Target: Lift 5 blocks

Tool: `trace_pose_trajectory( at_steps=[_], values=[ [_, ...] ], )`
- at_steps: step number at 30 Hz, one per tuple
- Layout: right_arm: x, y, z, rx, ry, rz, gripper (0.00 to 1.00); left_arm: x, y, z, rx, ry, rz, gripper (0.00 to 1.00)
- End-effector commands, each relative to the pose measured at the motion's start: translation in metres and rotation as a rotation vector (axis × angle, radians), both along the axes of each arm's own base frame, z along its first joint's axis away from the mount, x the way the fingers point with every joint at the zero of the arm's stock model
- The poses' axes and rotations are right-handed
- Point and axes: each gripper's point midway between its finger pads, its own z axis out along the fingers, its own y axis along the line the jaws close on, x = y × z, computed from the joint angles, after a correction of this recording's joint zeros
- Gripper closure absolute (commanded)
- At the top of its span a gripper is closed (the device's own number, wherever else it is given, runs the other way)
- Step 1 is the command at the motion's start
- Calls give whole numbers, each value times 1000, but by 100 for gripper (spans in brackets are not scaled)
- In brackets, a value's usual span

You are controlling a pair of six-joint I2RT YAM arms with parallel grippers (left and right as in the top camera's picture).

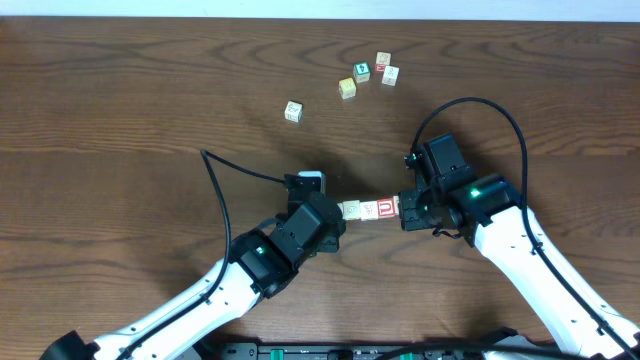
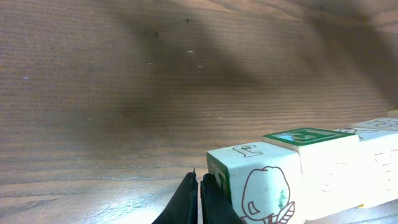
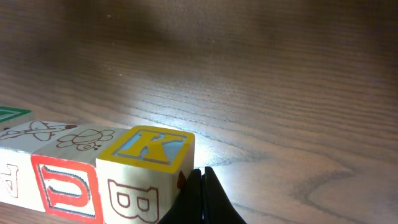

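Squarely between the two pairs of jaws sits the row of blocks (image 1: 372,209), set end to end in one straight line. The left jaws (image 1: 337,214) are closed, fingertips together with nothing between them, and they butt against the row's left end. The block there shows a fruit drawing (image 2: 264,190), and its neighbour has a green-framed top (image 2: 305,135). The right jaws (image 1: 405,208) are closed the same way, empty, and touch the other end at the edge of a yellow-framed K block (image 3: 146,165). A red U block (image 3: 65,186) comes next along the line. Whether the row rests on the worktop (image 1: 120,90) or hangs just off it I cannot tell.

Beyond the row, well apart from both pairs of jaws, four loose blocks (image 1: 361,71) cluster near the worktop's far edge. A single block (image 1: 293,111) lies beyond the left jaws, apart from that cluster. Bare wood fills the band between these and the row.

Outward of the left jaws the wood runs open to the side edge, crossed only by a thin black cable (image 1: 215,175) close to the arm. Outward of the right jaws there is open surface too, with a cable loop (image 1: 480,100) arching above that arm. On the near side the two arms spread apart, leaving a broad wedge of wood beneath the row.
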Motion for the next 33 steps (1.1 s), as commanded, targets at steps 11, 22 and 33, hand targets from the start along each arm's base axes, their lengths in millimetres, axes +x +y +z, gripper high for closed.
trace_pose_trajectory(
  at_steps=[11,22,33],
  values=[
    [-18,57,26,244,44,142,99,-4,-40,63,-180,-57,-140,93],
    [-18,58,30,244,44,142,99,-3,-41,69,-189,-66,-141,93],
    [-16,58,40,245,33,146,99,-1,-43,76,-197,-79,-145,93]
  ],
)
